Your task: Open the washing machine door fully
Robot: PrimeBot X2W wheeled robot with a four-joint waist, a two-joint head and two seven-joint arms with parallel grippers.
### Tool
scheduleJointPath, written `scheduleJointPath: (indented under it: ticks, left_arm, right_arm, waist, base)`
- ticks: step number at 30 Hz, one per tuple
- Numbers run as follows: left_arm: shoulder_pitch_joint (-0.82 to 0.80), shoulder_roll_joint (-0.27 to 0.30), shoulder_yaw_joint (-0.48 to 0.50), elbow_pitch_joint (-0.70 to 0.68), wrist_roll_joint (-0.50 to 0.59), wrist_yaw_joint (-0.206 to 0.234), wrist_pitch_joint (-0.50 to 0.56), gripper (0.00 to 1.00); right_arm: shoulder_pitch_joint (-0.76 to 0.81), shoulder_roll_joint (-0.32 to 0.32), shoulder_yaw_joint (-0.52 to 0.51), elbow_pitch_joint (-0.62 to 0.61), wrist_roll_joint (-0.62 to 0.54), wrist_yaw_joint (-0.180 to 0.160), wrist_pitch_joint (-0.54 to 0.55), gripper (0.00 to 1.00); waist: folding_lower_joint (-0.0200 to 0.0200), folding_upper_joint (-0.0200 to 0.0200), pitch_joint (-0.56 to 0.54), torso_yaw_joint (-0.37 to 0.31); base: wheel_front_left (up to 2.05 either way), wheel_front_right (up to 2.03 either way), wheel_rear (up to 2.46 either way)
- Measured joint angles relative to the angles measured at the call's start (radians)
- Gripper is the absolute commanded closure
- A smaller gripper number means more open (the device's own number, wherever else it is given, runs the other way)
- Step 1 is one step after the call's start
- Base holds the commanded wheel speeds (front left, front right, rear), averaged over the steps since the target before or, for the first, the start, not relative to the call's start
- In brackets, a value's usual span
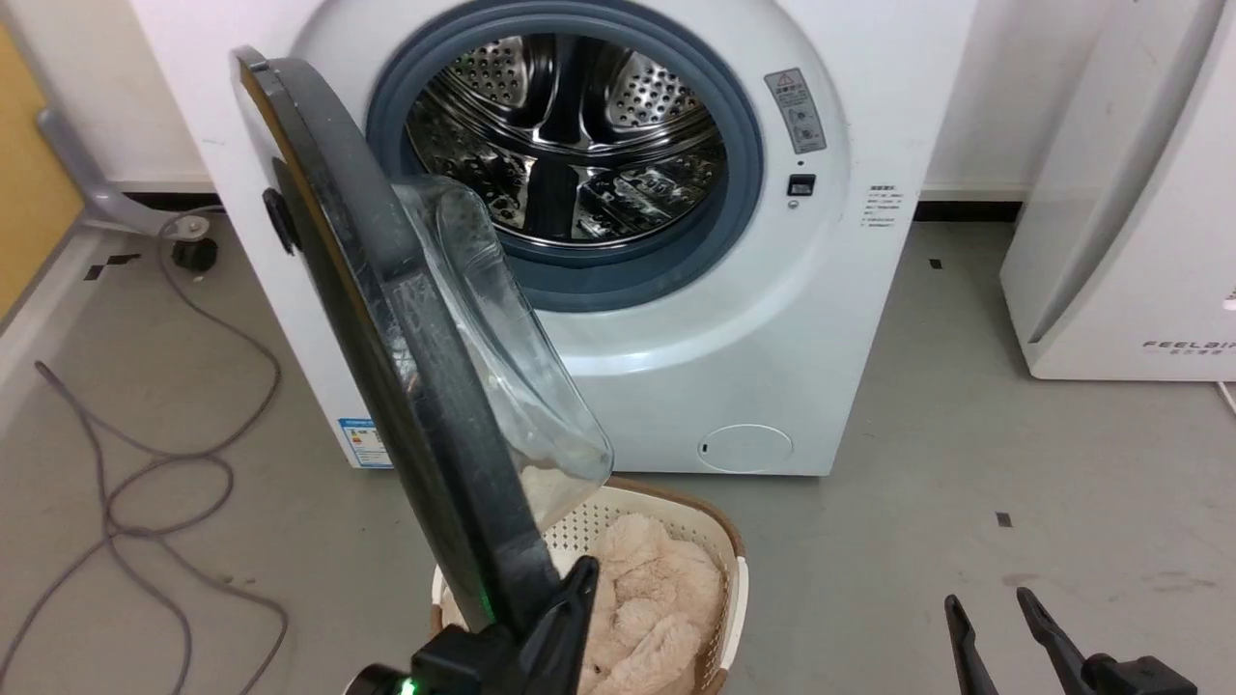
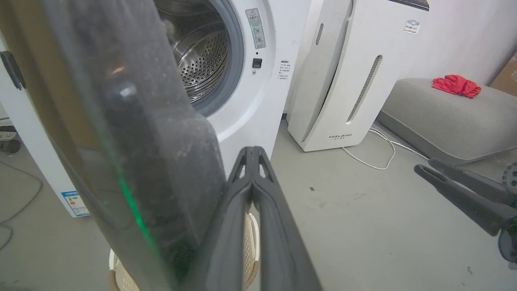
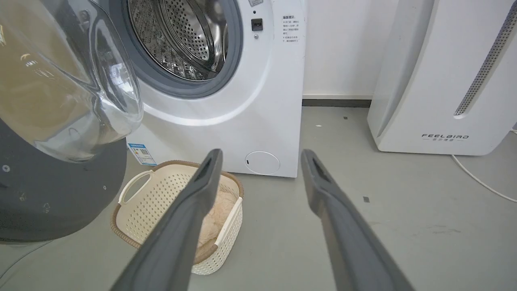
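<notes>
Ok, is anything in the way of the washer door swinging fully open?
Nothing visible blocks it. The door, with the shut left gripper at its inner side, has open floor to its left; the cables there lie flat, and the basket sits lower.

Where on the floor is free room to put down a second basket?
Bare floor lies right of the basket, between the washing machine and the FEELBIRD appliance, around the right gripper. Crowded: under the open door; cables lie at left.
</notes>
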Motion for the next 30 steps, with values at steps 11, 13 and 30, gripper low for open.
scheduleJointPath:
  ticks: [11,13,30]
  left_arm:
    - [0.115,0.039,0.097,-0.164,0.0,0.107,0.005,1.0]
    - [0.125,0.048,0.122,-0.181,0.001,0.125,0.005,1.0]
    - [0.125,0.146,0.417,-0.107,-0.083,0.181,-0.077,1.0]
  right_arm:
    - [-0.001,0.0,-0.012,0.007,0.0,0.0,0.0,0.0]
    - [-0.001,0.0,-0.012,0.007,0.0,0.0,0.0,0.0]
    - [-0.005,0.001,-0.018,0.005,0.01,0.0,0.001,0.0]
  waist:
    - [0.0,0.0,0.004,0.076]
    - [0.0,0.0,0.006,0.095]
    - [0.0,0.0,0.031,0.197]
  base:
    - [0.0,0.0,0.0]
    - [0.0,0.0,0.0]
    - [0.0,0.0,0.0]
